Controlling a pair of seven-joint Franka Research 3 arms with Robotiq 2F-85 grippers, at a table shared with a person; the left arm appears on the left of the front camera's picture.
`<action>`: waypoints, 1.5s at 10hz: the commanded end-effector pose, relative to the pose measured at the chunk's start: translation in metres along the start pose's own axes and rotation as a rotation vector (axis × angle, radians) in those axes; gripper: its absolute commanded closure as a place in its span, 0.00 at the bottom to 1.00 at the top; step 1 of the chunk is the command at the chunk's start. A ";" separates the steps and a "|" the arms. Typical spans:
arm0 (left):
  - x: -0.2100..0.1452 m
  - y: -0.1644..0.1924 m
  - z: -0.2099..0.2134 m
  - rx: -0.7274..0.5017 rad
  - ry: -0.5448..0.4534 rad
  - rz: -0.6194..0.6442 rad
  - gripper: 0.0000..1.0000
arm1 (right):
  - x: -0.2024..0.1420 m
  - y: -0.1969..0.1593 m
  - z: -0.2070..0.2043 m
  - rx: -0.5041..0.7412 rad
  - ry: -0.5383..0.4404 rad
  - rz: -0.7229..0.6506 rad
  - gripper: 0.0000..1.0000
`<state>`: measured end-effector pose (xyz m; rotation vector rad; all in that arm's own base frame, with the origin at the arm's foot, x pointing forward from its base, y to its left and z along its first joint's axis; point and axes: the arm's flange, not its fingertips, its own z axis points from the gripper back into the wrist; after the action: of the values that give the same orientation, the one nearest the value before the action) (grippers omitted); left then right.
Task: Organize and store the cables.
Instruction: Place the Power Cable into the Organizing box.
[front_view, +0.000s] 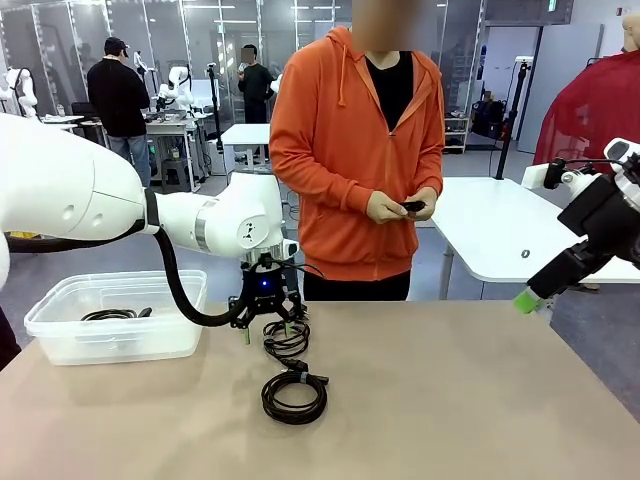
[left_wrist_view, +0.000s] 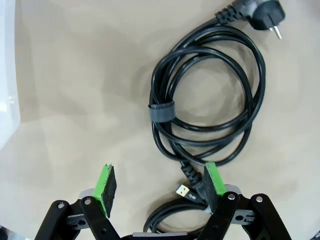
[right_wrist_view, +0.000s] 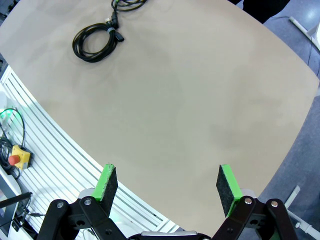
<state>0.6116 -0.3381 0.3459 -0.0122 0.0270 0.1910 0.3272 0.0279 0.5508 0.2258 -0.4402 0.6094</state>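
Two black cables lie mid-table. The farther cable (front_view: 294, 395) (right_wrist_view: 95, 42) is a thick round coil (left_wrist_view: 210, 100) tied with a grey band (left_wrist_view: 162, 111), ending in a round mains plug (left_wrist_view: 267, 17). The thinner cable (front_view: 287, 340) (left_wrist_view: 167, 216) sits just in front of it, with a gold-tipped USB plug (left_wrist_view: 182, 190). My left gripper (front_view: 272, 328) (left_wrist_view: 160, 186) hovers open by the thick cable, the thin one's USB plug lying between the green pads, close to the right one. My right gripper (front_view: 525, 300) (right_wrist_view: 167, 182) hangs open and empty, high off the table's right side.
A clear plastic bin (front_view: 60, 335) stands at the table's left with a coiled cable (front_view: 110, 315) inside. A person in an orange hoodie stands at the far edge, both hands (front_view: 400, 208) on a small dark object at waist height. The table's right half (front_view: 470, 400) is bare.
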 end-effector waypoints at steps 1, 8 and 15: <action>0.017 -0.004 -0.004 0.019 0.010 0.022 0.12 | 0.002 0.000 0.001 -0.003 0.010 0.002 0.00; 0.035 -0.005 -0.024 0.071 0.026 -0.012 0.38 | 0.002 0.000 0.001 -0.003 0.010 0.002 0.00; 0.039 -0.004 -0.029 0.087 0.018 -0.026 1.00 | 0.002 0.000 0.001 -0.003 0.010 0.002 0.00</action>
<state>0.6452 -0.3397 0.3205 0.0301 0.0449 0.1859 0.3272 0.0279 0.5508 0.2258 -0.4402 0.6094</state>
